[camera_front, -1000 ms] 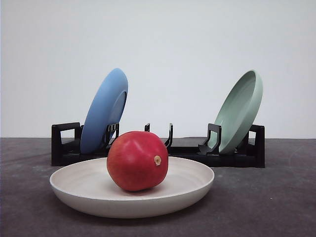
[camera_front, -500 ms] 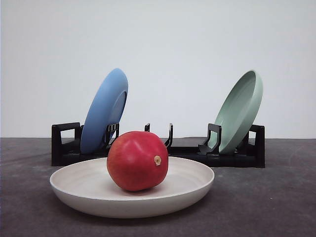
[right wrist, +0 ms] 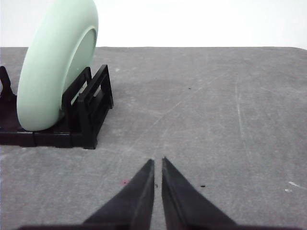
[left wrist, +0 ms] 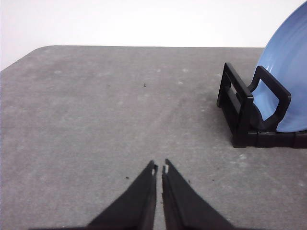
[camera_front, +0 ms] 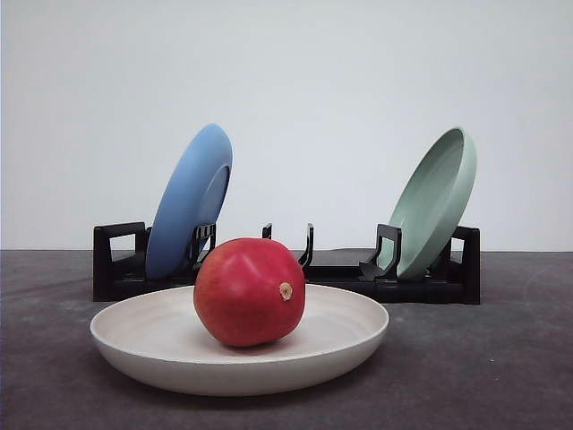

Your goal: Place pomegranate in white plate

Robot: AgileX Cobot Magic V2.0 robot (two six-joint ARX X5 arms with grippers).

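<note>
The pomegranate (camera_front: 249, 291) rests in the white plate (camera_front: 161, 363), task apparently complete; left gripper (left wrist: 159, 168) and right gripper (right wrist: 158, 162) hover closed and empty over the table (right wrist: 230, 120).

Our front camera sits low and close to the table (camera_front: 501, 376); each wrist camera shares one end of the black rack (camera_front: 286, 273) with it.
</note>
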